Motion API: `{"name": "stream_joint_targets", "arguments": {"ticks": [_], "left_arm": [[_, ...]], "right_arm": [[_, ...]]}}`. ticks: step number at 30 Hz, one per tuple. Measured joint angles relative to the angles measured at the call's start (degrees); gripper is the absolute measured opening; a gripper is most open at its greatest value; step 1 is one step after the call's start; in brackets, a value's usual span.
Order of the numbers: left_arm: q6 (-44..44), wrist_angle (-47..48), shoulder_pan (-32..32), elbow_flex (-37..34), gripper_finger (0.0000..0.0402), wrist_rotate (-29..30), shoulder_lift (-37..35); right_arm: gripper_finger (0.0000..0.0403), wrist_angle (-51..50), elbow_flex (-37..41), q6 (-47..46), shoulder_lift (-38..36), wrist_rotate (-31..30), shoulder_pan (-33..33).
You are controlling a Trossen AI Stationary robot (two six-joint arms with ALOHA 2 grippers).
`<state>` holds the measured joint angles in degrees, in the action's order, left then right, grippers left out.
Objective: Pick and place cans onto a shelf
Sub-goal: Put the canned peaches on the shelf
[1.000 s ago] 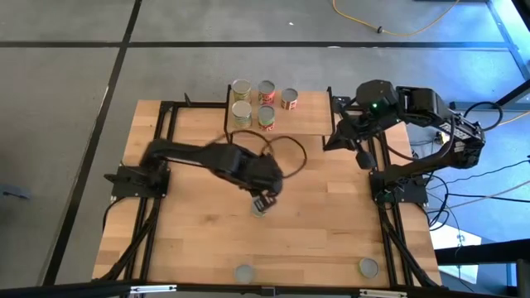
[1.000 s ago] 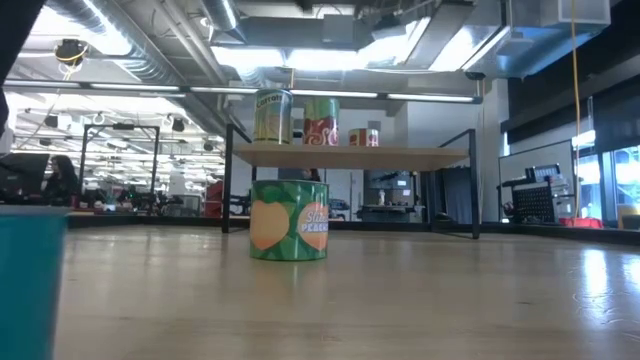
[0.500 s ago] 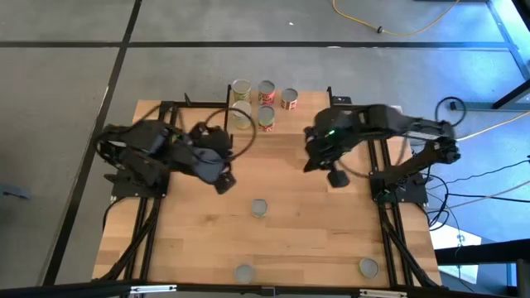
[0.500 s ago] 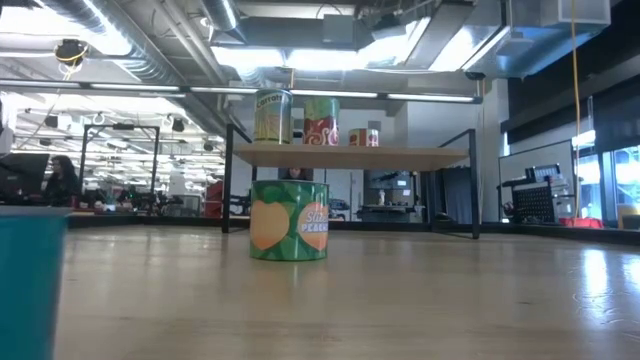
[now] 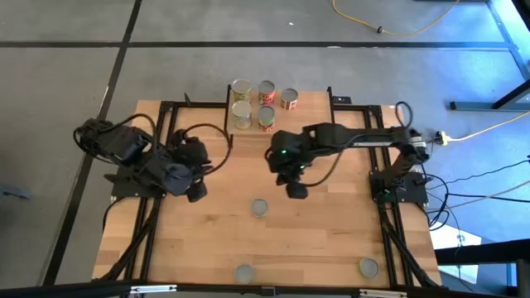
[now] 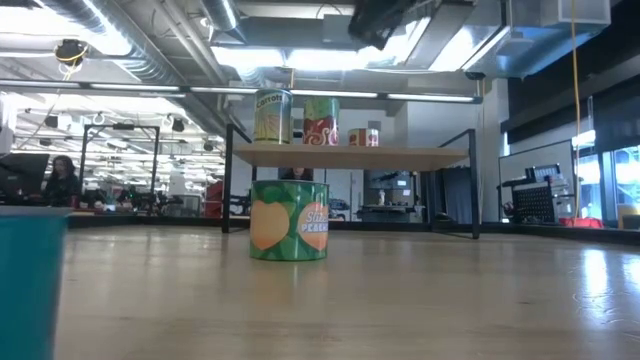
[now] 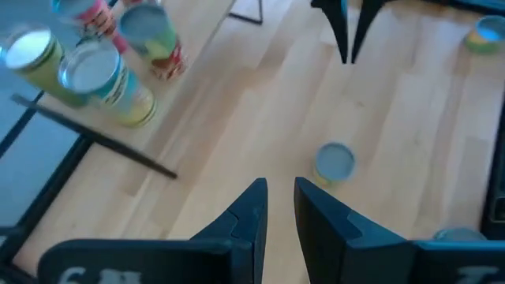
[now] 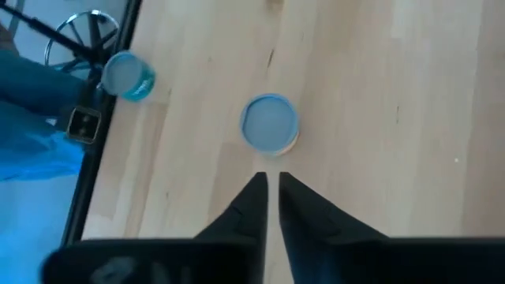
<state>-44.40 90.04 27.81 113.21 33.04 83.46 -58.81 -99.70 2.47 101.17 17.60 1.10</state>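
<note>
A green-labelled can [image 5: 260,207] stands upright on its base in the middle of the table, also in the low view [image 6: 288,220] and straight ahead of my right gripper [image 8: 270,124]. My right gripper [image 5: 296,190] hovers above and just right of it, fingers a narrow gap apart [image 8: 271,180], holding nothing. My left gripper [image 5: 197,193] is drawn back near the table's left side, slightly open [image 7: 280,189] and empty. The shelf [image 5: 310,122] at the far edge carries several cans [image 5: 266,116] standing on its wooden top.
Two more cans stand at the near edge, one at the middle [image 5: 243,272] and one at the right [image 5: 368,266]. A teal can [image 6: 30,280] fills the low view's left corner. Black frame rails [image 5: 170,124] run along both table sides.
My left gripper has left the middle can and gone up and toward the table's left edge. My right gripper has swung from the far right corner toward the table's middle and come down over the can. The can has stayed upright in place.
</note>
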Motion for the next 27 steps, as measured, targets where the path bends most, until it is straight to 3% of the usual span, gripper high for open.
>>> {"name": "stream_joint_targets", "arguments": {"ticks": [6, 12, 27], "left_arm": [[-6.2, -0.04, 3.26, -8.61, 0.0059, -0.1, -5.49], [-11.3, -0.03, 6.15, -14.76, 0.0059, 0.47, -9.91], [-12.23, -0.07, 8.99, -16.5, 0.0059, 1.54, -10.99]], "right_arm": [[0.0075, 2.69, 0.0, -2.56, 5.36, -0.88, 0.0], [0.008, 4.34, 0.0, -2.23, 10.03, -4.55, 1.46], [0.008, 14.3, 0.0, -5.21, 16.97, -8.38, 4.88]]}}
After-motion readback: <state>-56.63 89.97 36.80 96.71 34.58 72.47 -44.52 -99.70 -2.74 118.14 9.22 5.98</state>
